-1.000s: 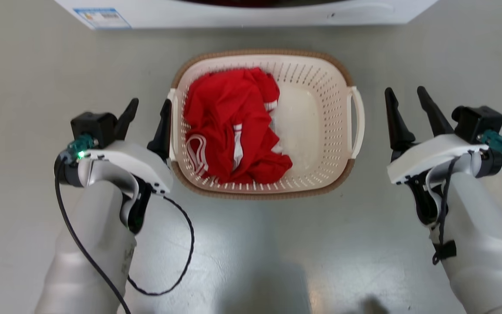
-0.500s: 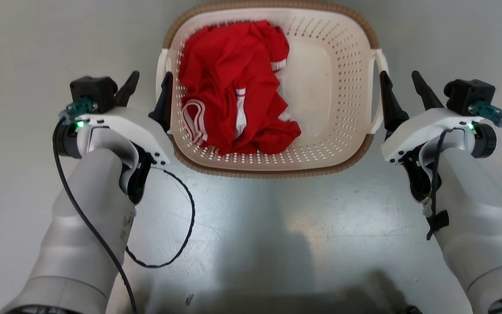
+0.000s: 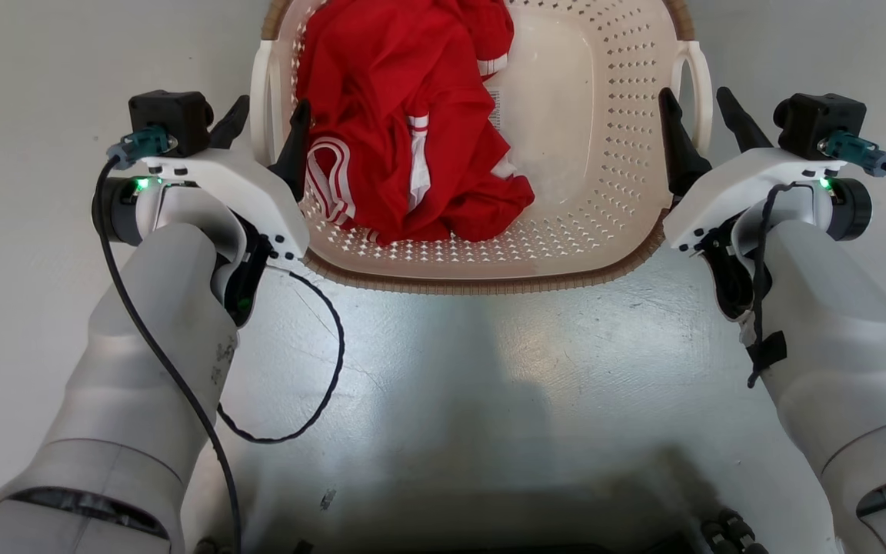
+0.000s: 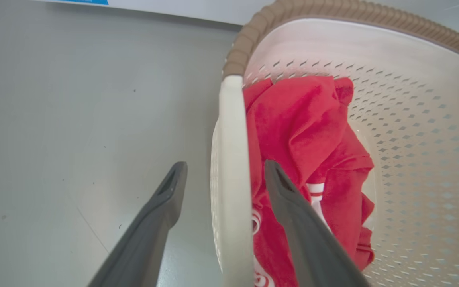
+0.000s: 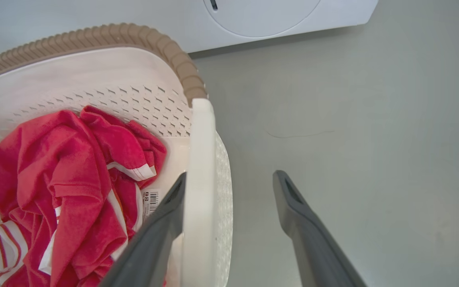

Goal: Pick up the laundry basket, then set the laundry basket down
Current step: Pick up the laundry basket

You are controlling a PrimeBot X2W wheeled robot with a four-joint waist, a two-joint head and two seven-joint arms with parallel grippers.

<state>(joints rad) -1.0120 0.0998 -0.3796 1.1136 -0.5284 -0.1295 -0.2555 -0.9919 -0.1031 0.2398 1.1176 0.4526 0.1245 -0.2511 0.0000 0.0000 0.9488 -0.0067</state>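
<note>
The laundry basket [image 3: 489, 278] stands on the grey floor straight ahead, cream-white with perforated walls and a brown rim [image 4: 333, 10]. A crumpled red garment [image 3: 404, 115] with white stripes lies in its left half. My left gripper [image 3: 268, 127] is open, one finger outside the white left handle [image 4: 233, 159] and the other inside the basket against the garment. My right gripper [image 3: 698, 115] is open too, its fingers either side of the right handle [image 5: 199, 159]. In the left wrist view the left gripper [image 4: 224, 169] straddles the handle bar; in the right wrist view the right gripper [image 5: 230, 179] does the same.
A white washer [image 5: 261, 16] stands just beyond the basket, with a blue label at its lower front edge [image 4: 70, 2]. A black cable [image 3: 328, 362] loops off my left forearm over the floor. Bare grey floor [image 3: 28, 115] lies to both sides.
The head camera has dropped and moved closer, so the basket looks larger and higher in the picture. My right gripper has come down over the right handle; the left now straddles its handle.
</note>
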